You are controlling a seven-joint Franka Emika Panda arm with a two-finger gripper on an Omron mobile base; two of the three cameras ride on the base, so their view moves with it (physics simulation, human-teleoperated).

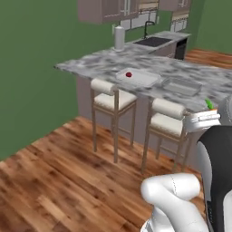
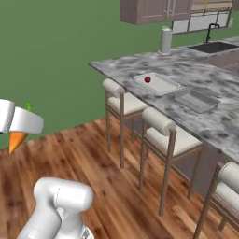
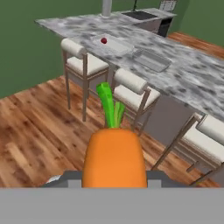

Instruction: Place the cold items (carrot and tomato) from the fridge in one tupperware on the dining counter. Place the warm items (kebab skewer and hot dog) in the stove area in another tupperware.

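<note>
Carrot orange w/ green top. Tomato red. Dining counter grey-white marbled. Stools cream seats. Floor brown wood. Wall green.

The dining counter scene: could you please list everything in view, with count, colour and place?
dining counter: one, grey marbled, across the room.
tupperware with tomato: one, clear, on the counter, nearer the sink.
tomato: one, red, inside that tupperware.
second tupperware: one, clear, beside the first.
stools: three, cream seats, along the counter's near side.
sink: one, dark, far counter.
paper towel roll: one, white, by the sink.
carrot: one, orange with green top, in the gripper.
gripper: one, white, shut on the carrot, away from the counter.
</note>
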